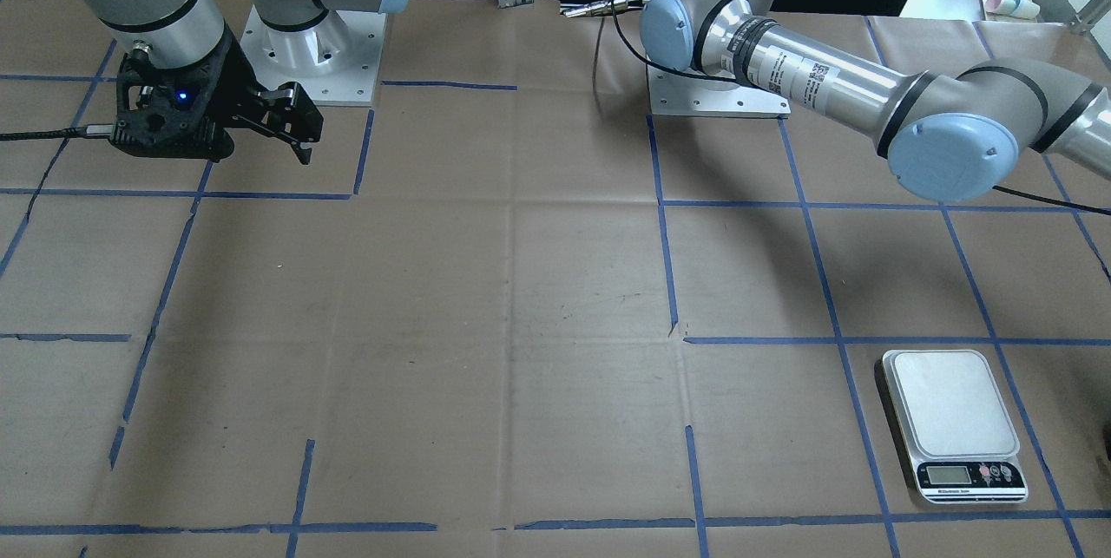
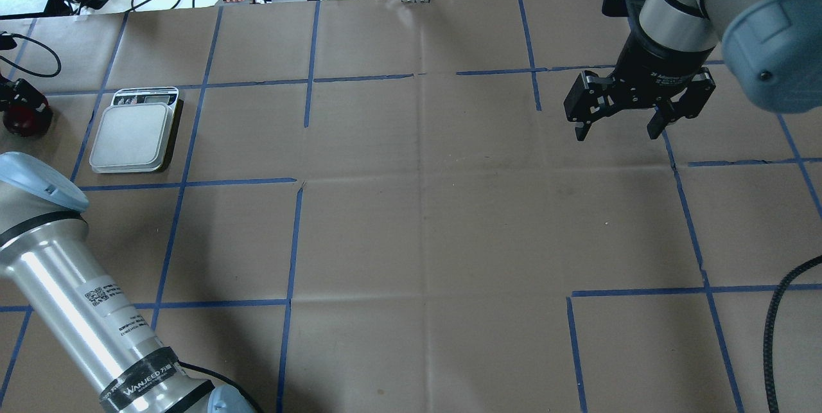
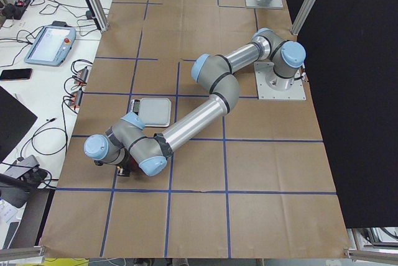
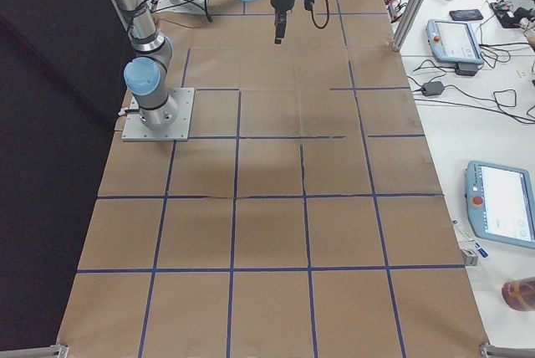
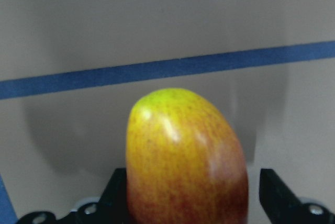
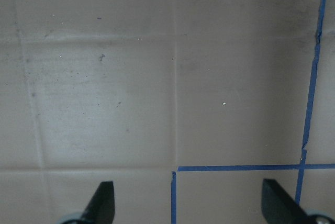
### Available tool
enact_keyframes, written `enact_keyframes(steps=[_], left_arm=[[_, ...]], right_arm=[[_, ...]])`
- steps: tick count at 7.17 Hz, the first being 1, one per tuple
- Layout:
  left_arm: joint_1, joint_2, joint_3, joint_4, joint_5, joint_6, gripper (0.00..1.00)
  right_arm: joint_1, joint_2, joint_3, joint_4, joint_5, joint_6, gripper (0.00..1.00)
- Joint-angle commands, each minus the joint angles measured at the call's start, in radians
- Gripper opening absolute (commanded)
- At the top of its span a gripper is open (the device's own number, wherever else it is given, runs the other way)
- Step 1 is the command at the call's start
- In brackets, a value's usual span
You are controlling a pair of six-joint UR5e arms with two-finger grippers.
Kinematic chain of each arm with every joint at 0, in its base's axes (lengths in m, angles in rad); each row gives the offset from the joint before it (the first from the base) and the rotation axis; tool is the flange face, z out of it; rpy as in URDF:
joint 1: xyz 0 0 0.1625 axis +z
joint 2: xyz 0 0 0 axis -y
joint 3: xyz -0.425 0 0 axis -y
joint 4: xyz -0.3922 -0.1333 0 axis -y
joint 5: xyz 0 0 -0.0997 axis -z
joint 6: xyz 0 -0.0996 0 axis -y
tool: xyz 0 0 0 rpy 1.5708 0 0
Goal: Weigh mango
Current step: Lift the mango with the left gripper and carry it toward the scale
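Note:
The mango [image 5: 186,161], red fading to yellow-green at its tip, sits between the fingers of my left gripper [image 5: 191,177]. The jaws stand wide on either side of it, with a gap showing at the right finger [image 5: 272,195]. In the overhead view the mango [image 2: 26,123] shows dark red at the far left edge, left of the scale [image 2: 133,137], and the gripper over it is mostly cut off. The scale's platform [image 1: 950,406] is bare. My right gripper [image 2: 616,130] is open and empty above the table, far from the scale; it also shows in the front view [image 1: 304,137].
Brown paper with blue tape lines [image 2: 292,239] covers the table. My left arm [image 3: 193,120] stretches low across the table beside the scale [image 3: 154,110]. Cables and control pendants [image 4: 456,40] lie off the table's far edge.

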Motion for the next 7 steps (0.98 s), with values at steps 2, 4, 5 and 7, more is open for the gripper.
enact_keyframes(steps=[2, 4, 5, 7], left_arm=[[0.001, 0.042, 0.008, -0.021, 0.035, -0.001, 0.31], [0.001, 0.146, 0.043, -0.167, 0.032, -0.028, 0.25], [-0.001, 0.189, 0.049, -0.252, 0.026, -0.06, 0.22], [-0.021, 0.208, 0.048, -0.29, 0.013, -0.124, 0.17]], right_arm=[[0.0, 0.0, 0.0, 0.0, 0.0, 0.0, 1.0], [0.0, 0.0, 0.0, 0.0, 0.0, 0.0, 1.0], [0.0, 0.0, 0.0, 0.0, 0.0, 0.0, 1.0], [0.0, 0.0, 0.0, 0.0, 0.0, 0.0, 1.0]])
